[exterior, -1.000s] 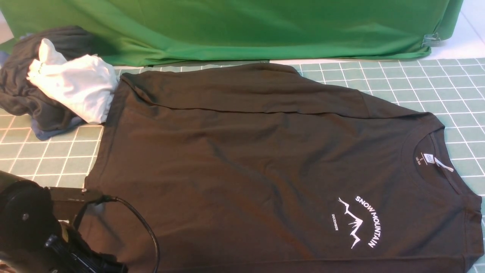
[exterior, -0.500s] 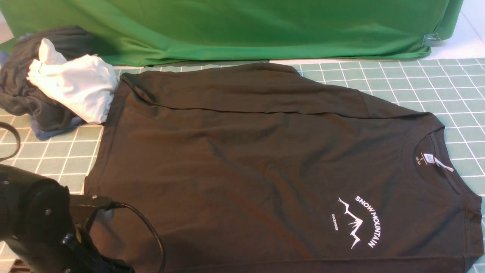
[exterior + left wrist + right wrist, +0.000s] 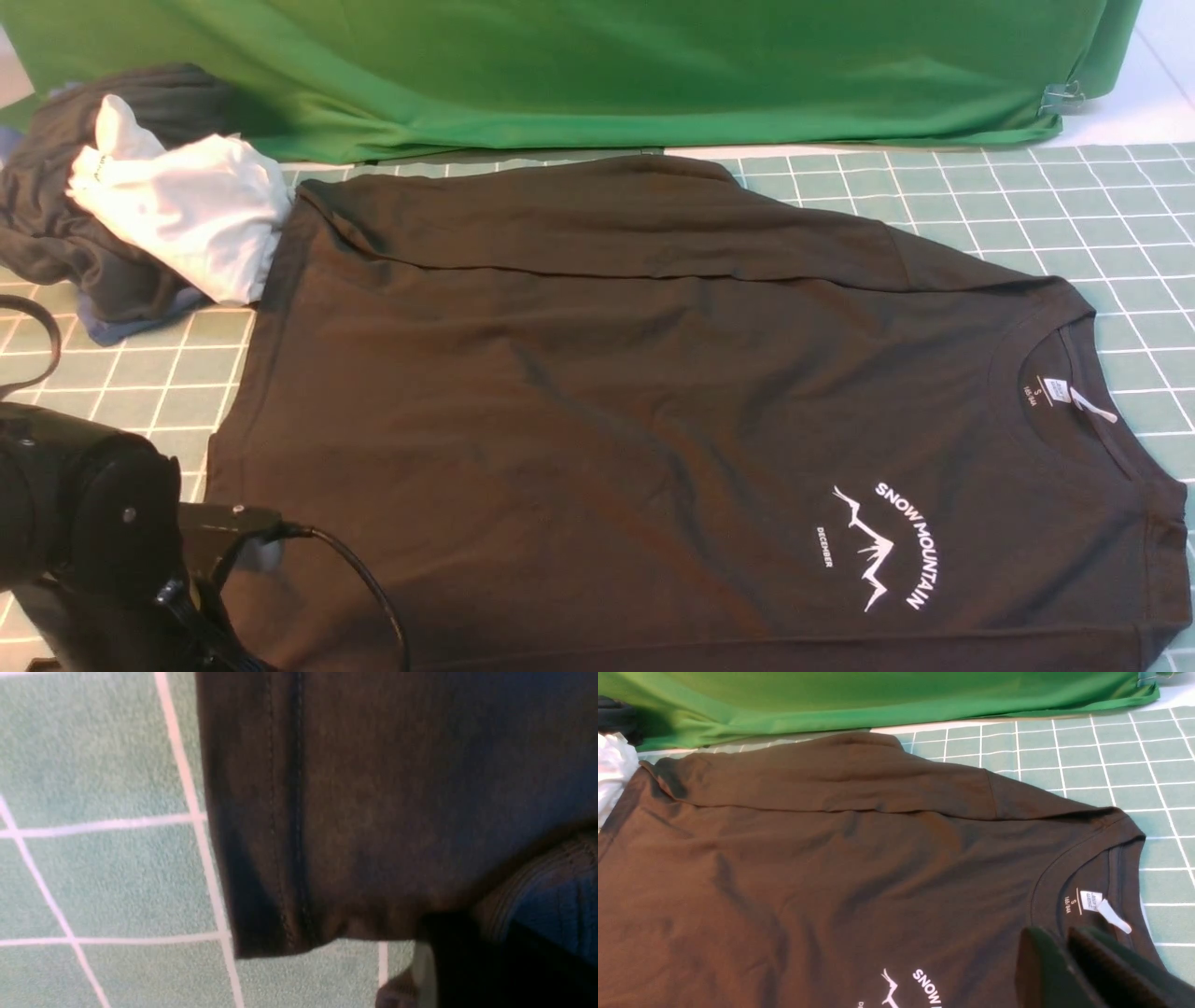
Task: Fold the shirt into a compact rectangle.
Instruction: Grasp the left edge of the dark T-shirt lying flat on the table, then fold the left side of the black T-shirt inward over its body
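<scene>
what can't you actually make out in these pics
Left gripper: cut off by the front view's bottom edge; blurred and cut off at the left wrist view's corner, so a grip on the shirt is unclear.
Neck label print: too small in front and right wrist views.
Shirt's near edge: cut off by the front view's bottom.
Dark grey garment: partly covered by the white garment.

backdrop: green cloth [image 3: 597,65], draped | surface: pale teal mat [image 3: 1008,215], white grid lines | light: even

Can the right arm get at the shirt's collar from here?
Likely yes: the right gripper hangs well above and back from the collar of the shirt, nothing lying over it; its jaws are shut.
</scene>
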Motion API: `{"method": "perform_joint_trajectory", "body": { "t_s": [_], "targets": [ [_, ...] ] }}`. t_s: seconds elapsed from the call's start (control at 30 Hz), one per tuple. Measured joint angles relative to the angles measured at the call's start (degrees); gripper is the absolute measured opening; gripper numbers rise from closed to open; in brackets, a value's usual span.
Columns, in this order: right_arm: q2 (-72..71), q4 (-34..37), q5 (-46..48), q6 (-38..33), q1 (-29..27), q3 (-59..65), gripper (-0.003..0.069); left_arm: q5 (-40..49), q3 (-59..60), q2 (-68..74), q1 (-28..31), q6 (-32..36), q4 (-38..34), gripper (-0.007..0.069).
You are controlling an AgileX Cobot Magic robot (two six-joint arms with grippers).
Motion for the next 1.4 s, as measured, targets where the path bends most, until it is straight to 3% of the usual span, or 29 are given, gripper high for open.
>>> {"method": "perform_joint_trajectory", "body": {
  "t_s": [0.07,0.37,0.73,0.9,1.4],
  "targets": [
    [0.0,0.0,0.0,0.0,0.0,0.0,0.0069,0.1,0.0,0.1,0.0,0.4,-0.3,0.0014],
    [0.0,0.0,-0.1,0.0,0.0,0.0,0.0072,2.4,-0.7,-3.6,0.0,2.6,-0.6,0.0003],
    [0.0,0.0,-0.1,0.0,0.0,0.0,0.0072,5.9,-17.1,-13.8,0.0,1.8,3.3,0.0003],
    [0.0,0.0,-0.1,0.0,0.0,0.0,0.0072,6.0,-26.8,-10.2,0.3,0.3,7.0,0.0003],
    [0.0,0.0,0.0,0.0,0.0,0.0,0.0087,0.6,-39.3,8.8,7.5,0.2,10.1,0.0003]
  ]
}}
